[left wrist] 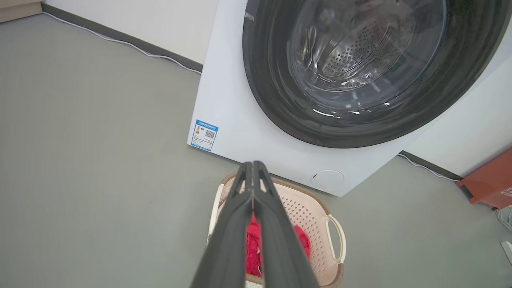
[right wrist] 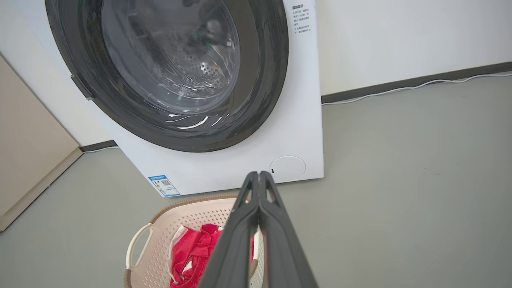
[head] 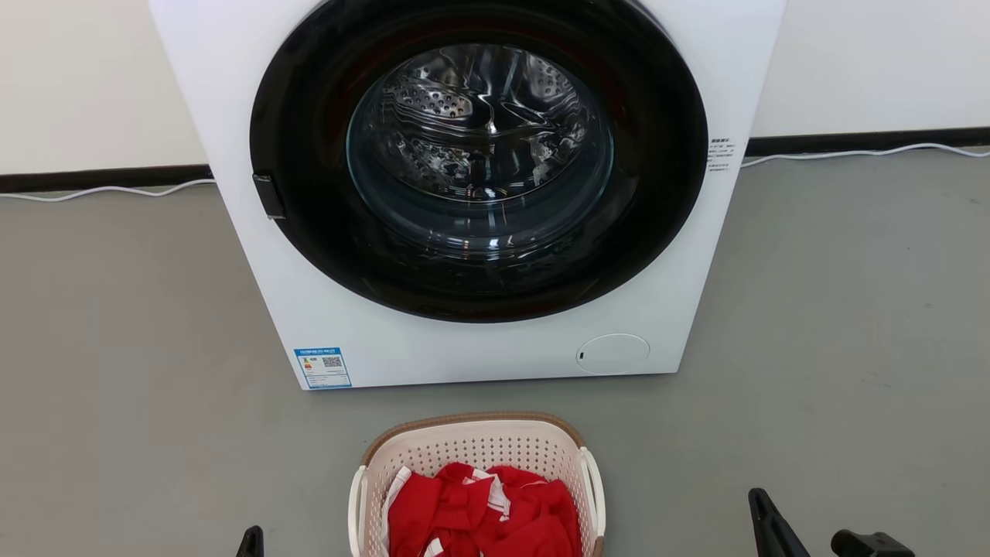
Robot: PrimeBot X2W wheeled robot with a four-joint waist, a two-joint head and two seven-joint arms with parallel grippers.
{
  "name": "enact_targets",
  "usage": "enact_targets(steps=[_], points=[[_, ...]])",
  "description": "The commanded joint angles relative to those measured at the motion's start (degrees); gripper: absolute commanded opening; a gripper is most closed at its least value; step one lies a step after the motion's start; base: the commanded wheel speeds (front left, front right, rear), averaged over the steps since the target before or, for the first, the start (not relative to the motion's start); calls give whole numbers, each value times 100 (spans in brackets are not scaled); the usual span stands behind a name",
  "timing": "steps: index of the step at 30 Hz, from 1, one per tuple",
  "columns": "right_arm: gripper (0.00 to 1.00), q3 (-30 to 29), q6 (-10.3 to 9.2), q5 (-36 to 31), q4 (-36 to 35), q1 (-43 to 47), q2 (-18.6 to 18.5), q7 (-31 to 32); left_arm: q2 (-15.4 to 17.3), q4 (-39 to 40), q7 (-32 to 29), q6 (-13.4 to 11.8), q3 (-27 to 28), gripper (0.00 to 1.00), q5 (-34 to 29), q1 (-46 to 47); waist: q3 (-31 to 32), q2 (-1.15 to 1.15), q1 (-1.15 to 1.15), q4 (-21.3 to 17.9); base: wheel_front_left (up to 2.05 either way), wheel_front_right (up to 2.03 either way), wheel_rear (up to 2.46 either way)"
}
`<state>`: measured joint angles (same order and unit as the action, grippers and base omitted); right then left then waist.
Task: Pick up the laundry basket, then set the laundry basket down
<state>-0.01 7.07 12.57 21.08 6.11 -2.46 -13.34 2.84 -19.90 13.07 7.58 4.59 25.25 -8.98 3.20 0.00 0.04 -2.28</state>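
The laundry basket [head: 473,446], cream perforated plastic with a brown rim and white loop handles, stands on the grey floor just in front of the washer and holds red clothes [head: 483,514]. My left gripper [head: 251,540] peeks in at the bottom edge, left of the basket and apart from it. My right gripper [head: 764,514] is further off to the basket's right. In the left wrist view the left gripper [left wrist: 253,165] is shut and empty above the basket [left wrist: 314,218]. In the right wrist view the right gripper [right wrist: 259,175] is shut and empty beside the basket [right wrist: 180,218].
A white front-loading washer [head: 255,255] with a dark round glass door stands against the wall. A white cable [head: 108,189] runs along the skirting. An orange-red object [left wrist: 490,182] sits at the washer's right. A beige panel [right wrist: 28,160] stands at its left.
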Motion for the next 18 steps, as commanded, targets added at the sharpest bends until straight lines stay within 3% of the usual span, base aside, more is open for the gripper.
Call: enact_targets(steps=[1, 18], points=[[0, -34, 4, 193, -165, -180, -9, 76, 50, 160, -27, -1, 30, 0, 158, 203, -10, 0, -1, 3, 0, 0, 0], [0, -118, 10, 1276, -241, -329, -14, 340, 43, 224, -289, -2, 45, 0, 1070, 386, -61, 0, -3, 34, 0, 0, 0]])
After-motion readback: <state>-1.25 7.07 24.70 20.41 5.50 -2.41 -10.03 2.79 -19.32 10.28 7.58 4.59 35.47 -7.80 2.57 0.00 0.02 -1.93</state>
